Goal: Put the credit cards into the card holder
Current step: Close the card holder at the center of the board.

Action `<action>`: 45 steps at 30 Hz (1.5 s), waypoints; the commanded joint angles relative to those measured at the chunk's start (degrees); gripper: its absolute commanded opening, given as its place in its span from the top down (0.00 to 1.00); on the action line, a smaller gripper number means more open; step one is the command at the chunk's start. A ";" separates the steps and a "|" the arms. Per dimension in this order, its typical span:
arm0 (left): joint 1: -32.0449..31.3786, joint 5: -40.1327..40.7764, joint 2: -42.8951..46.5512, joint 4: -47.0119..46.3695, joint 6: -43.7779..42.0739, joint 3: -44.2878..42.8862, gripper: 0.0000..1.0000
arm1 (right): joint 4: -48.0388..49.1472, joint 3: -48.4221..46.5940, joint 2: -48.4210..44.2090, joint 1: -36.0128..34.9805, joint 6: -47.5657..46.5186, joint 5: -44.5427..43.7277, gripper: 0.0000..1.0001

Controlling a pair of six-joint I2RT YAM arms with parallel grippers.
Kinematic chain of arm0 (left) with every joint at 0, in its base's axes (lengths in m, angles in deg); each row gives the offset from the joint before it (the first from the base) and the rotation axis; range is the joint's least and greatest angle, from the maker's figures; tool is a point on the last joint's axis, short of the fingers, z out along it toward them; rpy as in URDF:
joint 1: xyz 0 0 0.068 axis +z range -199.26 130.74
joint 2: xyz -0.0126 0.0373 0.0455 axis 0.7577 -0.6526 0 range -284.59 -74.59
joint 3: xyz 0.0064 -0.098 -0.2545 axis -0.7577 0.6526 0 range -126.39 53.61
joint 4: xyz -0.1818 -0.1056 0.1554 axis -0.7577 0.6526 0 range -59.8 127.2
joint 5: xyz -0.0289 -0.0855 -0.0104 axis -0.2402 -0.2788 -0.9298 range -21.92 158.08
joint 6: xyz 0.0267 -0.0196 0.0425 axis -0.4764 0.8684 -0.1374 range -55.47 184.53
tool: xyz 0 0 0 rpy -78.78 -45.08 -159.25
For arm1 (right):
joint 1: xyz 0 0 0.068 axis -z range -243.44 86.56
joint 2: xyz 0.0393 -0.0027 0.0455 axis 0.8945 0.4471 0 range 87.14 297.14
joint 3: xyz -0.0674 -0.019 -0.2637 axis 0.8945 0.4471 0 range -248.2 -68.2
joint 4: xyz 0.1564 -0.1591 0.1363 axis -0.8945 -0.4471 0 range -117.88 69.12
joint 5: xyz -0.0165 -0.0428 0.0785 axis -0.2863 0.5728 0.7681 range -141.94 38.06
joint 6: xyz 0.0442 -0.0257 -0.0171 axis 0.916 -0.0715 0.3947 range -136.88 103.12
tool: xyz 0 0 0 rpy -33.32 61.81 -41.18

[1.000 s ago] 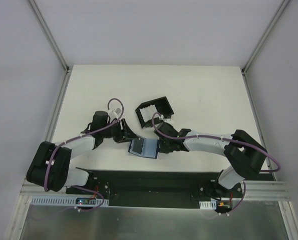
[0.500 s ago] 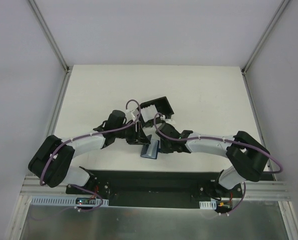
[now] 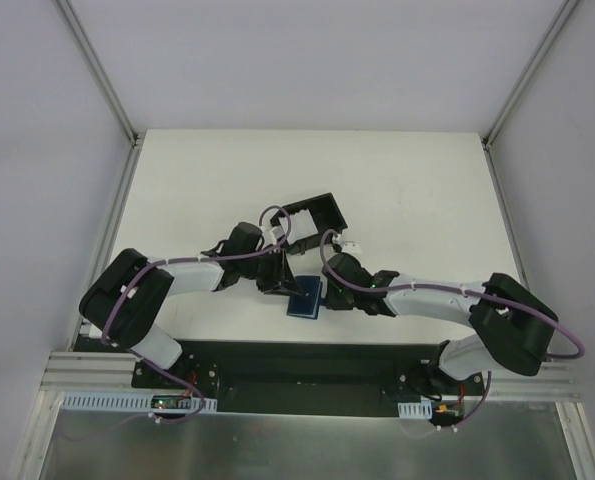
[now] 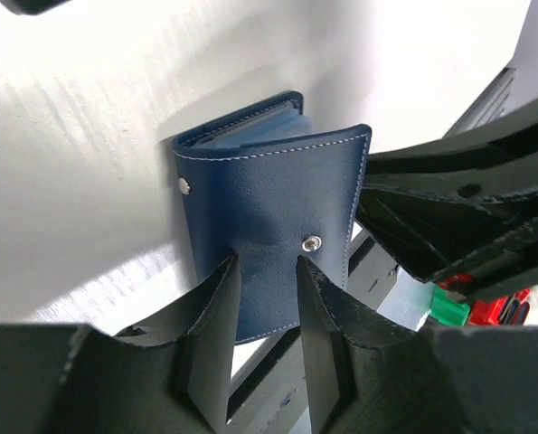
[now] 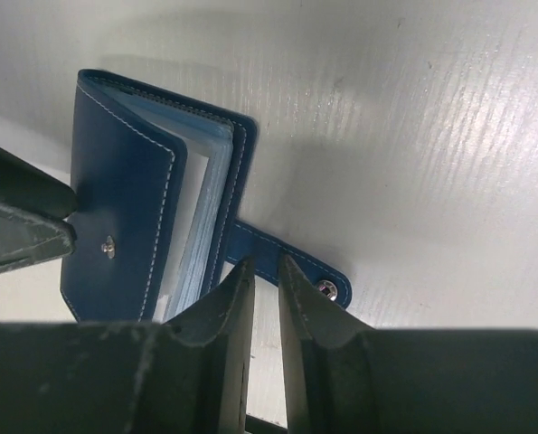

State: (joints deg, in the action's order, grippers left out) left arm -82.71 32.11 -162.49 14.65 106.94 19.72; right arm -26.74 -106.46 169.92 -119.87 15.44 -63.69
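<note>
The card holder (image 3: 305, 299), a navy folding wallet, lies folded almost closed on the white table between my two grippers. In the left wrist view its cover (image 4: 269, 199) shows a snap stud, and my left gripper (image 4: 262, 262) stands open, its fingertips (image 4: 221, 276) at the middle of the cover. In the right wrist view the holder (image 5: 124, 199) gapes slightly, showing pale blue inner pockets (image 5: 205, 203). Its snap tab (image 5: 291, 262) lies flat on the table. My right gripper (image 5: 265, 262) stands over the tab with a narrow gap. The credit cards are hidden.
A black square tray (image 3: 312, 222) with raised walls sits just behind the grippers. The table's near edge and the dark base rail (image 3: 297, 362) run close in front of the holder. The right arm's black body (image 4: 467, 208) crowds the left wrist view.
The left arm swung right onto the holder, which went from lying open to nearly folded shut. The left jaws narrowed and the right jaws widened slightly.
</note>
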 commanded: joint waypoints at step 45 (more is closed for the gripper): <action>-6.80 10.73 -0.70 15.38 -14.38 -7.77 0.74 | 10.70 9.34 -10.01 8.35 4.25 10.08 0.79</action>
State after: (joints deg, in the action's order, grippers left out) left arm -88.35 40.55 -162.67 28.68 93.83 12.60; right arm -18.83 -94.89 159.08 -111.52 19.65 -55.45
